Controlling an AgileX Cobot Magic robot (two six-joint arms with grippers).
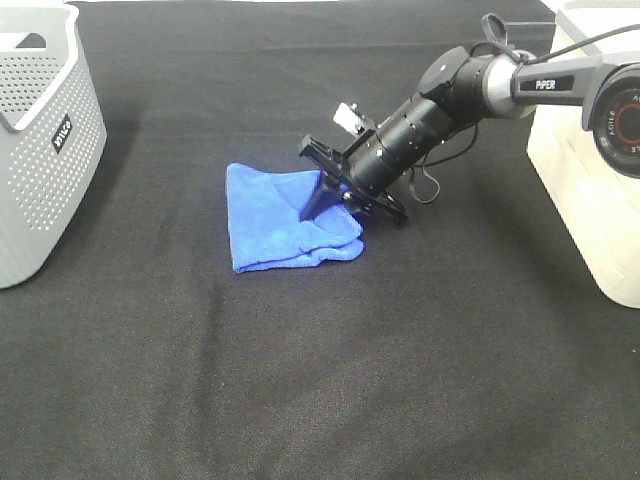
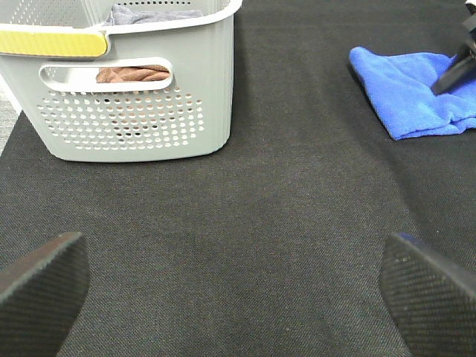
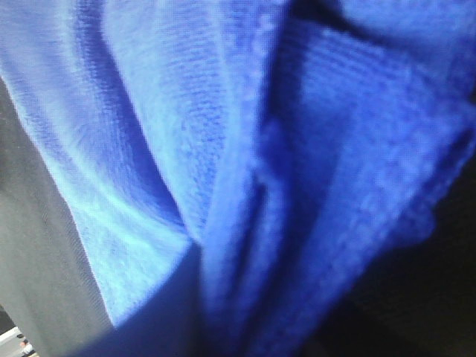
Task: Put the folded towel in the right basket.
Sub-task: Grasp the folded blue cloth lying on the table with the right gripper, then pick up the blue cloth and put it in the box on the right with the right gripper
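The folded blue towel (image 1: pixel 275 215) lies on the black cloth near the middle of the table. It also shows in the left wrist view (image 2: pixel 409 97) and fills the right wrist view (image 3: pixel 223 149), bunched into a crease. My right gripper (image 1: pixel 318 200) reaches down from the right and is closing on the towel's right side; its fingers are hidden in the right wrist view. The right basket (image 1: pixel 590 200), cream-white, stands at the right edge. My left gripper (image 2: pixel 238 290) is open and empty over bare cloth, its pads (image 2: pixel 41 286) far apart.
A grey perforated basket (image 1: pixel 40 130) stands at the left edge; the left wrist view (image 2: pixel 134 111) shows cloths inside it. The right arm's cable (image 1: pixel 430 185) hangs beside its wrist. Black cloth (image 1: pixel 320 380) covers the table.
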